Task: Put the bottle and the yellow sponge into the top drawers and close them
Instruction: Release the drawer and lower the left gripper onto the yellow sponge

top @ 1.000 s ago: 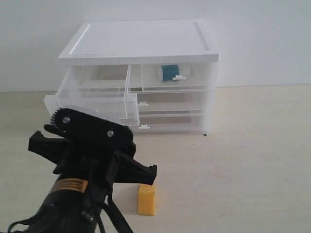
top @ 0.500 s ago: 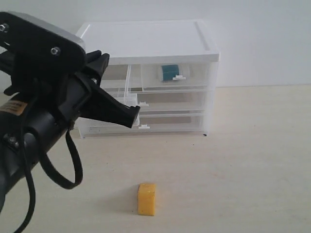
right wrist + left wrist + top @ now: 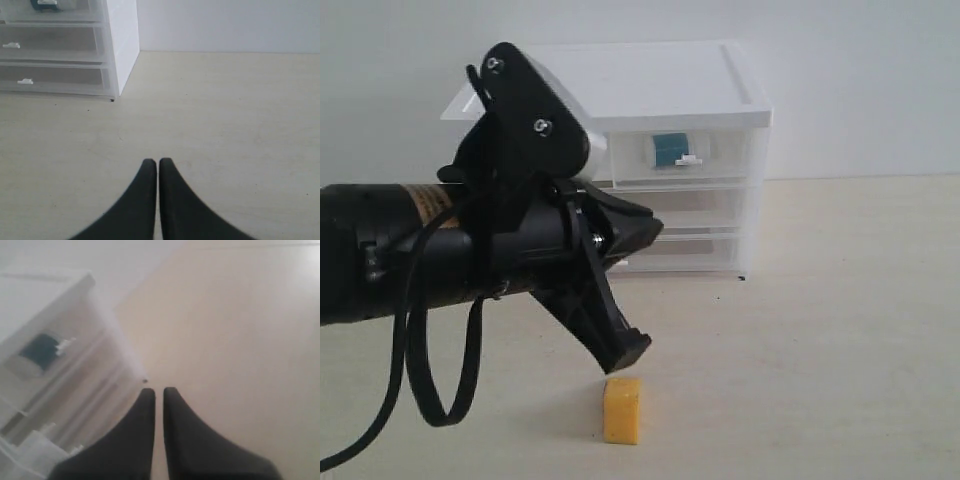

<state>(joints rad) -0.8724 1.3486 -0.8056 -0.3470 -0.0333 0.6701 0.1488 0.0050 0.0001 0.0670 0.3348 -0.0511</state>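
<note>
Yellow sponge (image 3: pixel 622 410) lay on the table (image 3: pixel 840 320) in front of the cabinet (image 3: pixel 620 80), well apart from it. Inside the cabinet's top right drawer (image 3: pixel 725 160), pushed in, sat the bottle (image 3: pixel 670 150). Before the cabinet, the left claw (image 3: pixel 158 390) was closed and empty. Off the cabinet's right front corner, the right claw (image 3: pixel 158 161) was closed too, holding nothing.

Bright, even, diffuse light, faint soft shadow beside the yellow sponge (image 3: pixel 621 410), left wrist view hazy and blurred across the cabinet (image 3: pixel 55 365), right wrist view sharper.
</note>
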